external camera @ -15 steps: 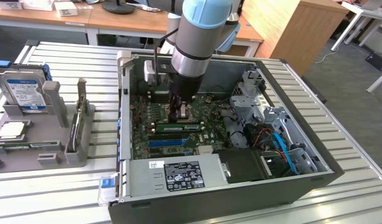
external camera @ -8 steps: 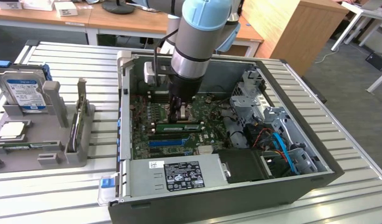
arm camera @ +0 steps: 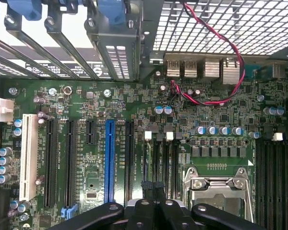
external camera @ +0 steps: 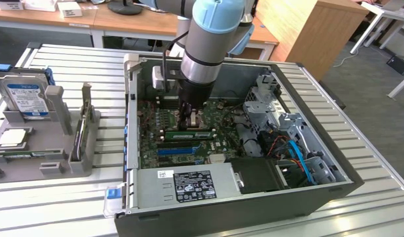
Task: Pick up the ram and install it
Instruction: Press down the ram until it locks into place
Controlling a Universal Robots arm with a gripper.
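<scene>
The ram (external camera: pixel 188 134), a long, thin, flat green circuit-board stick with a pale label, lies lengthwise in the memory-slot area of the green motherboard (external camera: pixel 164 123), inside the open dark-grey metal computer case (external camera: pixel 307 103). It sits just above the bright blue plastic slot strip (external camera: pixel 178 148) as the exterior view shows them. From that angle the stick appears to rest in or on a slot; whether it is fully seated and its end clips are latched cannot be told.

Task status: pickup and transport into the case are done, judging by where the stick lies. Final seating remains unconfirmed.

The black two-fingered gripper (external camera: pixel 186 118), mounted on the grey-and-pale-blue arm (external camera: pixel 208 44), hangs directly over the stick, with its fingertips at or just above the stick's upper edge. In the wrist view the gripper (arm camera: pixel 152 188) has its fingers pressed together, with no gap between them, over the long black memory slots (arm camera: pixel 159 163) beside the silver processor socket frame (arm camera: pixel 216 191). The jaws are fully closed. No part of the stick is visible between them, so it is judged not to be gripped; the closed tips may be bearing down on its top edge.
</scene>
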